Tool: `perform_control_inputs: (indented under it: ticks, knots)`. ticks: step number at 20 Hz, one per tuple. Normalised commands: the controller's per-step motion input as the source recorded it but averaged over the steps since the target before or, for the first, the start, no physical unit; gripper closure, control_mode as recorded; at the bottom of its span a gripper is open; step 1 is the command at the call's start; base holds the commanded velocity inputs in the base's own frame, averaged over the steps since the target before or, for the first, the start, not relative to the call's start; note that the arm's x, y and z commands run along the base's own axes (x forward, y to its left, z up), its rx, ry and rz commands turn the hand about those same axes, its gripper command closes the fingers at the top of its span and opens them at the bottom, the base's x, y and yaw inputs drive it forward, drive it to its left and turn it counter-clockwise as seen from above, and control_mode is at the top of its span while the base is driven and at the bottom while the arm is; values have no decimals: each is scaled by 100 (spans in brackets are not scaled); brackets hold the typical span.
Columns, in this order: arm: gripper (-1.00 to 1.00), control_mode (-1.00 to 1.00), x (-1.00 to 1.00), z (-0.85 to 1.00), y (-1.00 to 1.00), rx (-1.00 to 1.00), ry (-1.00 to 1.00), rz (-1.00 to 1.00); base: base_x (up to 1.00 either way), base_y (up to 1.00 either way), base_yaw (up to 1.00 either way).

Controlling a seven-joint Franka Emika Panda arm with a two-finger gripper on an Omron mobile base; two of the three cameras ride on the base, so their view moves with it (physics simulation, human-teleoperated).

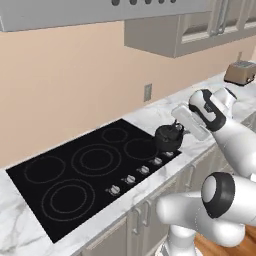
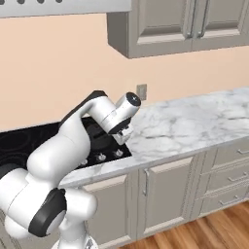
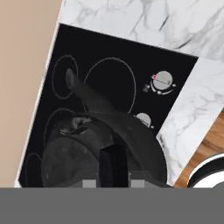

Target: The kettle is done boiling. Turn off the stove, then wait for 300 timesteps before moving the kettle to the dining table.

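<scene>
Here the tool (image 3: 113,177) sits right over the kettle (image 3: 100,153), seen from the hand view: the kettle's dark handle is between the two grey fingers at the bottom of that view, and the fingers are closed on the handle. The kettle's short spout (image 3: 78,89) points away from the hand across the black glass.

In the left base view the kettle (image 1: 168,138) is held in the air, in front of the right-hand corner of the stove (image 1: 80,172) in that view, and the white hand reaches it from the right, its end against the kettle's top. In the right base view the arm's upper link hides most of the cooktop (image 2: 29,138), and the hand tilts down toward the stove's right edge; the kettle itself is partly hidden there.

Below the front edge run grey cabinet doors (image 2: 165,194) and, to the right, drawers (image 2: 228,177). The marble tabletop (image 2: 194,121) stretches away to the right of the stove. Farther back, a wall outlet (image 1: 148,92) sits on the peach wall, a toaster (image 1: 240,73) stands on the tabletop at the far right in the left base view, and grey upper cabinets (image 2: 189,24) hang above.
</scene>
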Motion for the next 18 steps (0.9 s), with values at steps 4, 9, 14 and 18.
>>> perform_control_inputs:
  ticks: [4, 9, 14, 18]
  knots:
    - [100, 100, 0, 0, 0, 0, 0, 0, -2, -10, -39]
    - [100, 100, 0, 0, 0, 0, 0, 0, 0, -18, -40]
    - [100, 100, 0, 0, 0, 0, 0, 0, 0, -25, -41]
    - [100, 100, 0, 0, 0, 0, 0, 0, 0, -29, -42]
